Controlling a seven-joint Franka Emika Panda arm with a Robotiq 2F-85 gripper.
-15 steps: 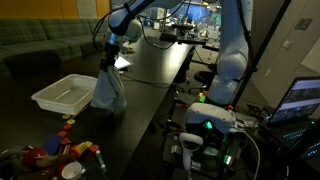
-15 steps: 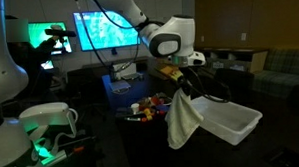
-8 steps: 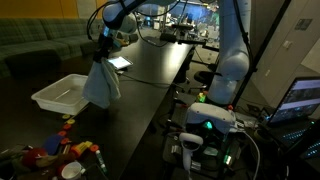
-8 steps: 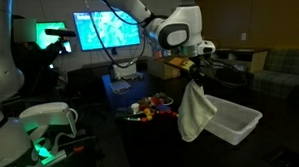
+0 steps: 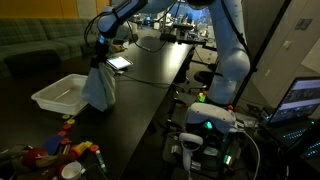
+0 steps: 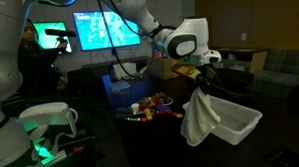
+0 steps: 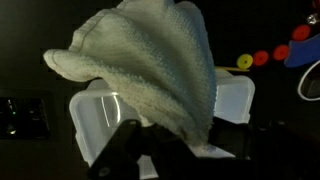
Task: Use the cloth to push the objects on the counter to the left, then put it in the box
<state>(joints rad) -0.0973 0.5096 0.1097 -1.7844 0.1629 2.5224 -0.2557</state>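
Cloth (image 5: 98, 88): in an exterior view, it hangs limp from the gripper (image 5: 102, 58), clear of the counter (image 5: 150, 85).
Grip: the fingers are pinched fully together on the cloth's top fold.
Box (image 5: 45, 98): it sits by the counter's long edge, and the cloth overlaps its end rim.
Objects (image 5: 72, 148): they are bunched at the counter's near end, apart from the box.
Open room: bare counter runs from the cloth past the tablet (image 5: 120, 62).
Cloth again (image 6: 201, 117): in an exterior view, it dangles at the box's (image 6: 246, 118) end rim; whether over or just beside it, I cannot tell.
Objects again (image 6: 150, 108): they lie mid-counter, with a dark gap between them and the cloth.
Wrist view: the cloth (image 7: 150, 70) fills the middle, the box's white walls (image 7: 238, 100) show on both sides of it, and coloured objects (image 7: 262, 57) lie on the counter beyond the box's edge.
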